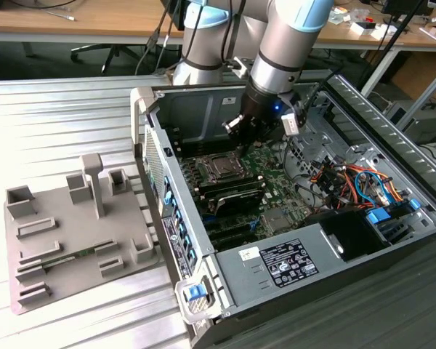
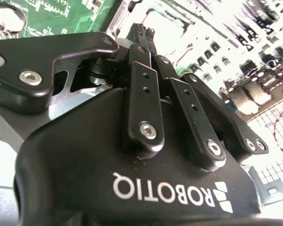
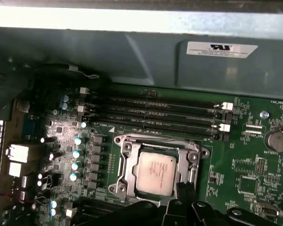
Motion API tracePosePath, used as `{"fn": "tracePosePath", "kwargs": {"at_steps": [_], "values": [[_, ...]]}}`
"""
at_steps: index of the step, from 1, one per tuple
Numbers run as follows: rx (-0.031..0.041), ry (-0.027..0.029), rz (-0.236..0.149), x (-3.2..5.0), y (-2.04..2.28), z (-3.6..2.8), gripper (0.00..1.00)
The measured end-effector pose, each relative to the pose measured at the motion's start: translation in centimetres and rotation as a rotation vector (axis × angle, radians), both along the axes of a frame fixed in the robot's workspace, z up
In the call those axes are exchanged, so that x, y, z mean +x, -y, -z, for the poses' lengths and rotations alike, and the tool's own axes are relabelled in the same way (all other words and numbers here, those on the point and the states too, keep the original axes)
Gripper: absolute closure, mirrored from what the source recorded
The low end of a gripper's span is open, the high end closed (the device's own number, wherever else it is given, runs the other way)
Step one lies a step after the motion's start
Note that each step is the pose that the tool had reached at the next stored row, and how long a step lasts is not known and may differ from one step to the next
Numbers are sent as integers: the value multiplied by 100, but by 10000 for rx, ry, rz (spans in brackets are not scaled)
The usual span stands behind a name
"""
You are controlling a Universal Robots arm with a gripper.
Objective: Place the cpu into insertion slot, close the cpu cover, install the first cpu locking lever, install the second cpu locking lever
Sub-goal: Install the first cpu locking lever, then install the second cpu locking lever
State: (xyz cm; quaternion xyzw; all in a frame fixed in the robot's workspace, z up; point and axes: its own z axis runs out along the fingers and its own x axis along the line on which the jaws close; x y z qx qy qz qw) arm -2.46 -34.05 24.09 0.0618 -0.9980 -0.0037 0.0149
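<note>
1. The cpu lies flat in the insertion slot, silvery top upward, on the green motherboard inside the open computer case; the first step looks done.
2. The cpu cover is folded down around the chip, its frame showing on all sides of the metal top, so I judge the closing step done or nearly so (whether it is fully flat I cannot tell).
3. The locking levers are hard to make out; I cannot tell whether either one is latched, so both lever steps may be left.
4. The gripper hangs just over the socket's near edge in the first wrist view, and in the second wrist view its fingers lie close together, holding nothing I can see.
5. Room is tight: long black memory slots run just beside the socket on one side, a row of capacitors stands along another, and the case wall rises beyond the slots. Above the socket the way is open.
</note>
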Motion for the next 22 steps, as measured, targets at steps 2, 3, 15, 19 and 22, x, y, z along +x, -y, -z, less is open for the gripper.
{"fn": "tracePosePath", "kwargs": {"at_steps": [2,3,15,19,22], "values": [[-79,0,8,0,11,-31,89],[-113,1,12,1,17,-42,89],[-211,1,20,2,36,-73,89],[-211,0,19,2,47,-73,89],[-211,1,19,2,56,-73,89]]}}
